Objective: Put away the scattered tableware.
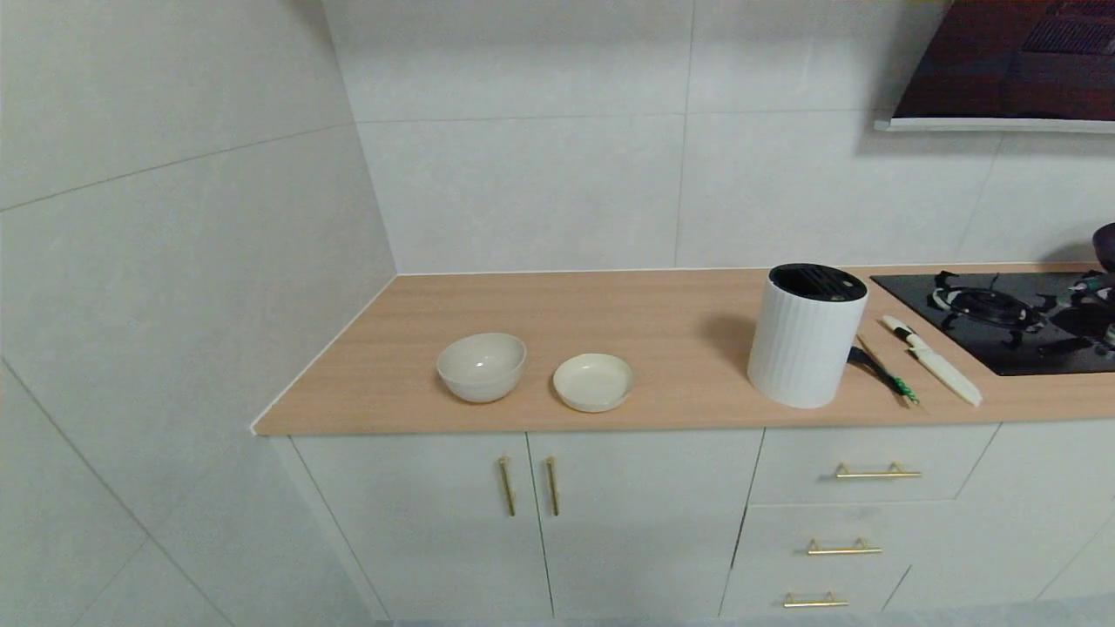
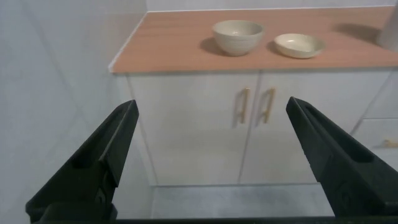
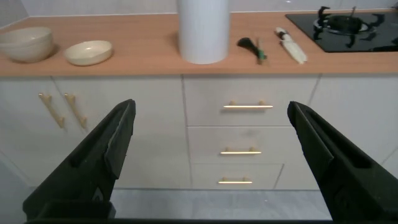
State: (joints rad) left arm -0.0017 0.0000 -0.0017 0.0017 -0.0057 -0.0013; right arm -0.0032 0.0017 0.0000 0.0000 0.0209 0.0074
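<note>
Your left fingers (image 2: 106, 155) and right fingers (image 3: 102, 155) are spread wide and empty, low before the cabinets (image 2: 199, 137), I think because no grasp is begun. On the worktop (image 1: 610, 305) lie one bowl (image 1: 482, 366) and one dish (image 1: 593, 381) at the left. One knife (image 1: 932, 361) and one dark utensil (image 1: 884, 373) lie right of the one upright holder (image 1: 806, 335), probably their destination.

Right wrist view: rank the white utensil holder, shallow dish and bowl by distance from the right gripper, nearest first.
1. white utensil holder: straight ahead of the right gripper.
2. shallow dish: to the robot's left of the holder.
3. bowl: farther left again, past the dish.
</note>
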